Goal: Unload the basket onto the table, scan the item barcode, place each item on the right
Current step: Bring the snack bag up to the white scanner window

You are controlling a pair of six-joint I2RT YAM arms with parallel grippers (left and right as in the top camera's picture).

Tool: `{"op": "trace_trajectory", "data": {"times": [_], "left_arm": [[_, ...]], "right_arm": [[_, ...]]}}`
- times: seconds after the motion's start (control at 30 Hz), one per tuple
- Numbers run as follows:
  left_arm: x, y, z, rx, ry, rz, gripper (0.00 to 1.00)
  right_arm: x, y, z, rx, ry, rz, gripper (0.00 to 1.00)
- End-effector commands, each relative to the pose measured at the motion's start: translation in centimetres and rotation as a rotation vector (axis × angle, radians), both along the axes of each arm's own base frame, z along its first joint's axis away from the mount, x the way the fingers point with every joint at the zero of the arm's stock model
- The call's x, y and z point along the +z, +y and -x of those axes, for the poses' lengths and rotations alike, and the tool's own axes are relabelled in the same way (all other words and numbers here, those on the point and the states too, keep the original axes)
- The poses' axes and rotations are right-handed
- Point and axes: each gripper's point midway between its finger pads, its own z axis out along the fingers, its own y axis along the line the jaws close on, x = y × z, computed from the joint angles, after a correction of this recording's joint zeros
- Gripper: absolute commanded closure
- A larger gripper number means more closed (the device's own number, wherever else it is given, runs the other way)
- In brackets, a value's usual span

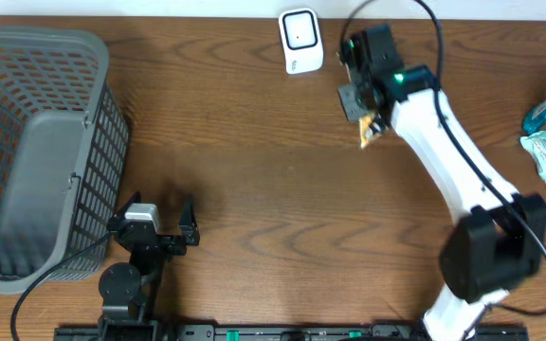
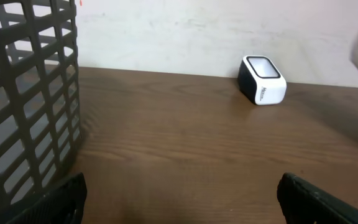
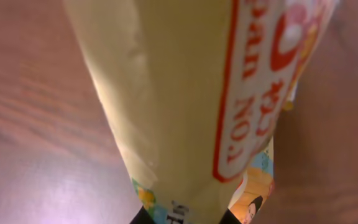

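Overhead, the right gripper (image 1: 360,106) was clenched on a yellow printed snack packet (image 1: 371,133) in the upper middle of the frame, near the small white box-shaped scanner (image 1: 300,41) and to its right. Pickup looked done; turning the barcode to the scanner's window seemingly remained. The left gripper (image 1: 156,216) sat released at lower left.

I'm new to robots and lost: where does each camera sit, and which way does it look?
Overhead: above the brown wooden table, looking straight down; shows left claw open, right claw shut on a yellow printed packet.
Left wrist: low on the left arm, looking across the table; its dark fingertips show.
Right wrist: close against the packet; fingertips barely show.
Shared: overhead and left wrist both see the white box-shaped scanner and grey plastic mesh basket.
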Motion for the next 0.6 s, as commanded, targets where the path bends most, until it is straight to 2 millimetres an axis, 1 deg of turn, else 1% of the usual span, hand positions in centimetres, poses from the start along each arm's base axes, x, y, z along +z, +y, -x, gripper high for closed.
{"op": "trace_trajectory", "data": {"times": [0.0, 0.03, 0.07, 0.13, 0.23, 0.3, 0.43, 0.57], "left_arm": [[-1.6, -0.3, 0.1, -0.015, 0.04, -0.014, 0.02], [-1.6, -0.3, 0.1, -0.015, 0.039, -0.014, 0.02], [-1.6, -0.3, 0.1, -0.015, 0.04, -0.014, 0.02], [-1.6, -0.3, 0.1, -0.015, 0.039, -0.014, 0.02], [-1.6, -0.3, 0.1, -0.015, 0.04, -0.014, 0.02], [-1.6, -0.3, 0.1, -0.015, 0.039, -0.014, 0.02], [-1.6, -0.3, 0.1, -0.015, 0.039, -0.014, 0.02], [-1.6, -0.3, 0.1, -0.015, 0.04, -0.014, 0.02]], "right_arm": [[1.4, 1.5, -3.1, 0.09, -0.053, 0.105, 0.99], [1.2, 1.7, -4.1, 0.096, -0.065, 0.144, 0.99], [1.1, 1.7, -5.5, 0.096, -0.09, 0.209, 0.99], [1.0, 1.6, -7.3, 0.079, -0.13, 0.304, 0.99], [0.7, 1.7, -9.7, 0.066, -0.187, 0.411, 0.99], [0.4, 2.0, -11.0, 0.068, -0.217, 0.449, 0.99], [-0.5, 2.1, -12.9, 0.062, -0.272, 0.558, 0.99], [-1.5, 2.9, -13.8, 0.098, -0.296, 0.633, 0.99]]}}
